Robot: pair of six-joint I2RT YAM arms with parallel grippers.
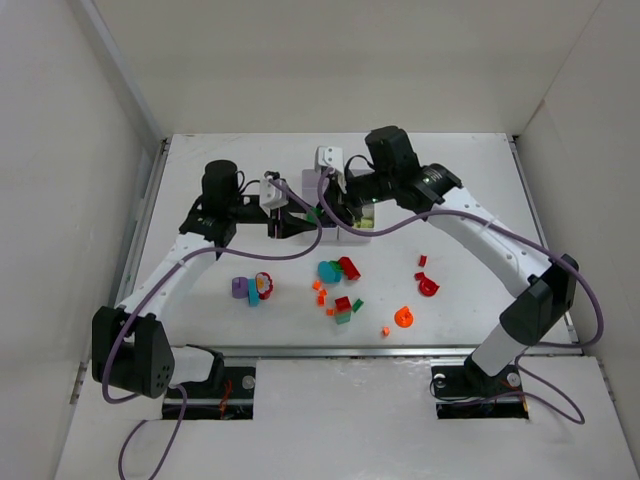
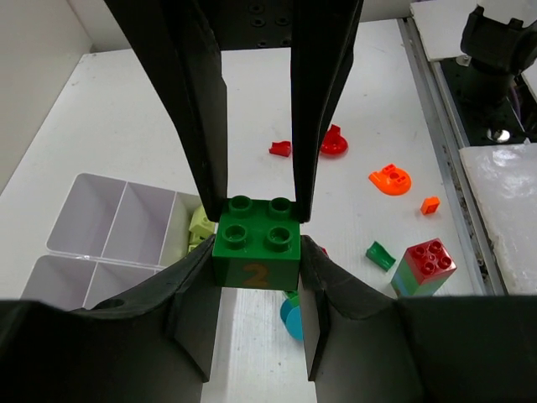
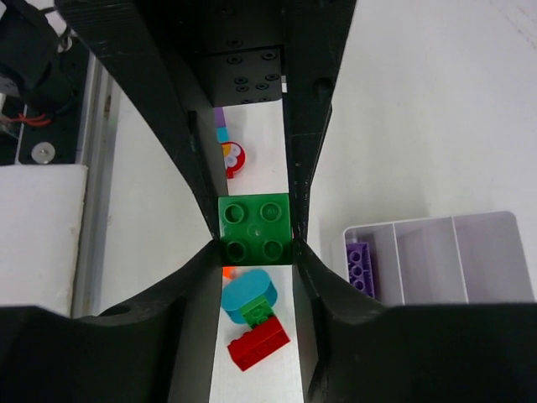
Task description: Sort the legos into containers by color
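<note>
Top view, L to R: the left hand (image 2: 257, 252) reaches in from the left w/ its fingers clamped on a dark green brick (image 2: 252, 267), a four-stud piece marked "2", held off the tabletop (image 1: 480, 190) just beside the tray (image 2: 92, 214). The right hand (image 3: 254, 243) meets it tip to tip from the right. In its own wrist view a green brick fills the gap between the fingers, touching both, so it reads as closed on the brick too. From above only one green brick shows between the hands, so it's prob. the same piece, and the step looks like a hand-to-hand pass. To do it well: keep the brick level, get the right grip square on flat sides before the left lets go, & draw the left straight back w/o twisting. Then set it in a vacant compartment, not w/ the lime pieces (image 2: 200, 225) or the purple brick (image 3: 359, 267) in the tray. Loose legos (image 1: 343, 308) lie on the near tabletop, so most of the sort is not yet done.
</note>
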